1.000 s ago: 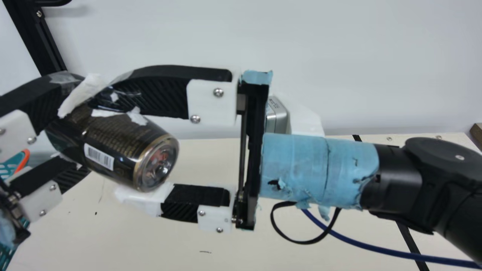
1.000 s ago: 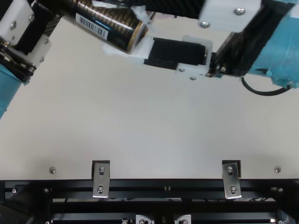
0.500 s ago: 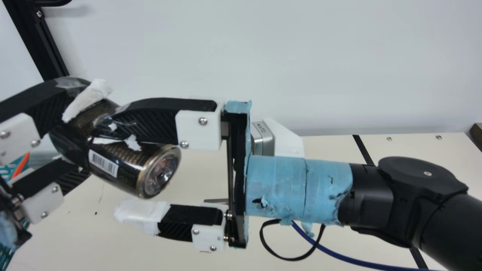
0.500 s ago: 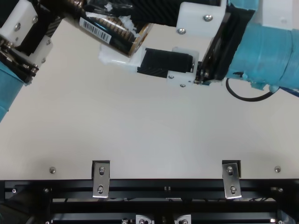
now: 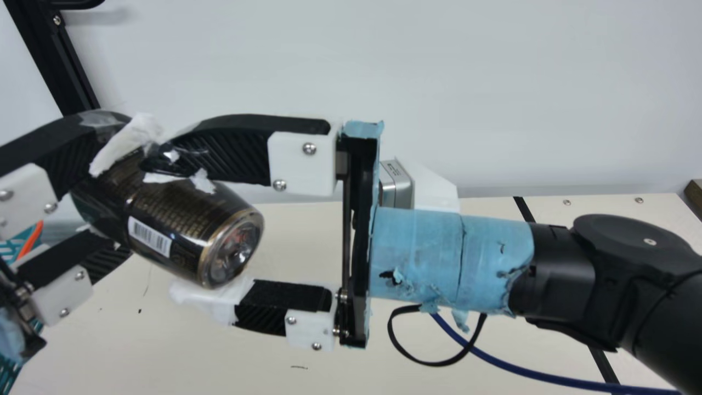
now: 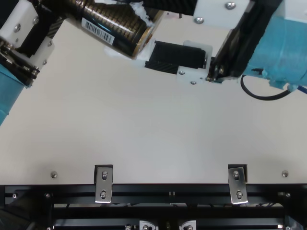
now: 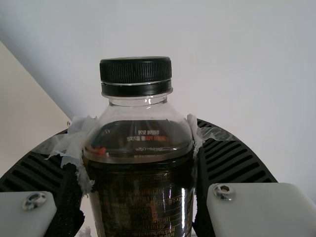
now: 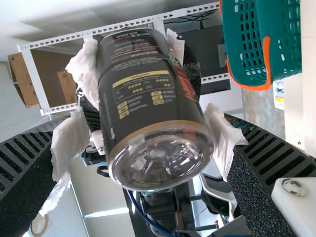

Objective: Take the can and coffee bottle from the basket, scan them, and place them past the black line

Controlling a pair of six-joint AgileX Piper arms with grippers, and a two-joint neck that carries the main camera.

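Coffee bottle clamped by the left arm, right jaws spread around its base

In the main view, the coffee bottle (image 5: 186, 214) is held above the table (image 5: 219, 362) by the left gripper (image 5: 123, 186), whose jaws are closed on its body. The bottle is tilted, with its clear base turned toward the right arm and a white barcode label (image 5: 149, 237) exposed on its side. In the left wrist view, its dark ribbed cap (image 7: 136, 71) is seen standing beyond the jaws.

The bottle's lower end is reached around by the right gripper (image 5: 164, 225), whose jaws are parted, one above the bottle and one below. In the right wrist view, the base is framed between the jaws, each tipped with crumpled white padding (image 8: 69, 143); whether the bottle is touched by either cannot be told.

A teal basket (image 5: 11, 247) with an orange handle (image 5: 31, 241) is partly seen at the main view's left edge. Behind the right gripper, a small silver-grey device (image 5: 396, 184) is partly hidden. The table is crossed by a black line (image 5: 525, 209), partly covered by the right arm, and the bottle is held well apart from it, on the left-arm side. Beneath the right arm, a blue cable (image 5: 526, 366) is trailed across the line.
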